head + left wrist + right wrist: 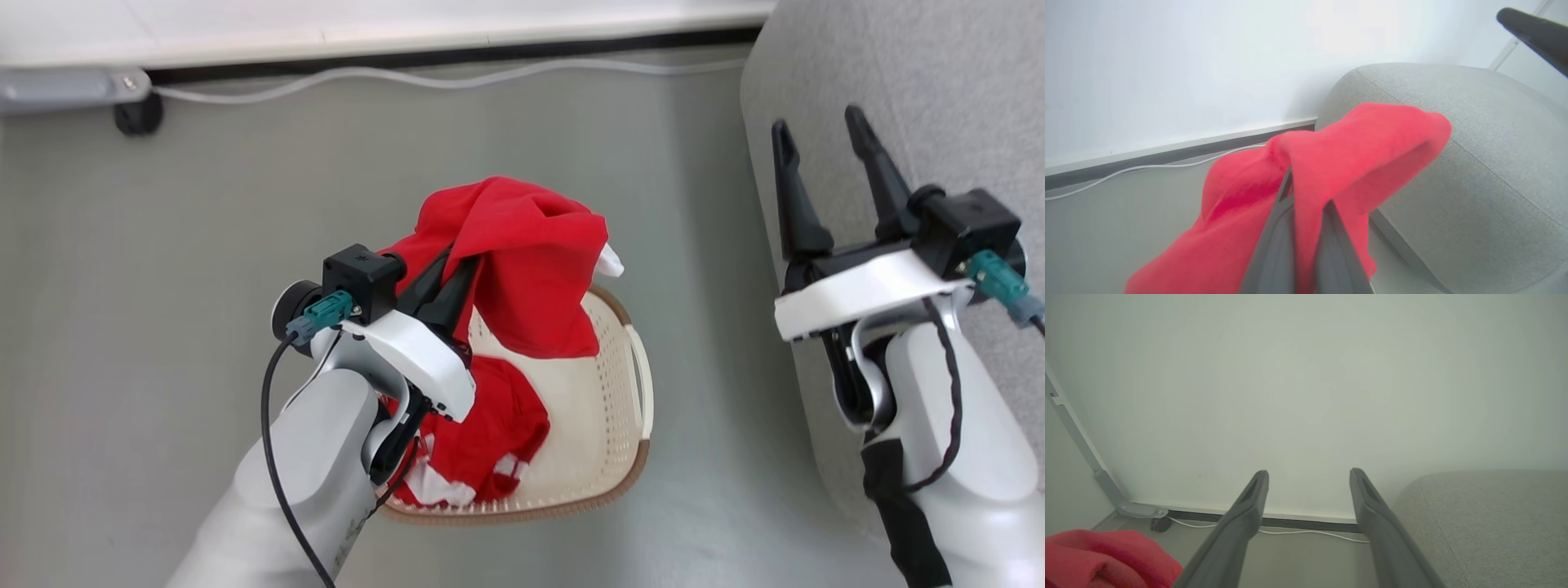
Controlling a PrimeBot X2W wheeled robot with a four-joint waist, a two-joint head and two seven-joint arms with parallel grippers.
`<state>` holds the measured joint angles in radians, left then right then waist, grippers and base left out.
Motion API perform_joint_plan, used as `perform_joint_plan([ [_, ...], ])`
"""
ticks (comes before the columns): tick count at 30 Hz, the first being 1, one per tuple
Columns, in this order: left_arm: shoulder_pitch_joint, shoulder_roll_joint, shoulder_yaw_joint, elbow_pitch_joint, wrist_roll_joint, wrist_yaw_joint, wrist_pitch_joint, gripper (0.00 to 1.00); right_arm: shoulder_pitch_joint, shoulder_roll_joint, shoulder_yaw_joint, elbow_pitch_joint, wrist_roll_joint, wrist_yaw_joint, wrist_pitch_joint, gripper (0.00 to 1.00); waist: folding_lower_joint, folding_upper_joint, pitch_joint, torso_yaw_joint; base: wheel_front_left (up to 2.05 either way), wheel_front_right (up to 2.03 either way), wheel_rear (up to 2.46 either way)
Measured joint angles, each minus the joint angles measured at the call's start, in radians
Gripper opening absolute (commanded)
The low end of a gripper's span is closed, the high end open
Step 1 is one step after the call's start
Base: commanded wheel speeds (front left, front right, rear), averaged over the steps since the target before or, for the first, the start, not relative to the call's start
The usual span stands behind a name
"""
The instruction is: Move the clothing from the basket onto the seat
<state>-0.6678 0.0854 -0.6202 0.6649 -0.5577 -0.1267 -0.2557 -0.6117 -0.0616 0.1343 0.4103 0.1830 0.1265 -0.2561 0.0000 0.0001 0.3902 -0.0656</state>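
Far left, a white cable (367, 73) trails along the floor by the wall. My left gripper (455, 276) is pinched tight on a red garment (531, 261), which hangs above the basket (624, 408). A second garment (490, 425) lies inside the basket. To the right, my right gripper (816, 122) hovers spread and empty at the edge of the seat (939, 98).
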Motion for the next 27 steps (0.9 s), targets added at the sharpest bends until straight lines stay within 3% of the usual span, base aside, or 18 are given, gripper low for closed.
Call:
perform_joint_plan([
  [13,0.051,-0.004,0.062,-0.111,0.039,0.000,0.000,0.00,0.122,0.000,0.008,0.035,0.020,0.000,0.000,1.00,0.0000,0.0000,-0.172,0.019,0.00,0.00,0.00],
  [27,0.040,-0.007,0.086,-0.261,0.076,0.000,0.000,0.00,0.205,0.001,0.011,0.056,0.030,0.000,0.000,1.00,0.0000,0.0000,-0.258,0.032,0.00,0.00,0.00],
])
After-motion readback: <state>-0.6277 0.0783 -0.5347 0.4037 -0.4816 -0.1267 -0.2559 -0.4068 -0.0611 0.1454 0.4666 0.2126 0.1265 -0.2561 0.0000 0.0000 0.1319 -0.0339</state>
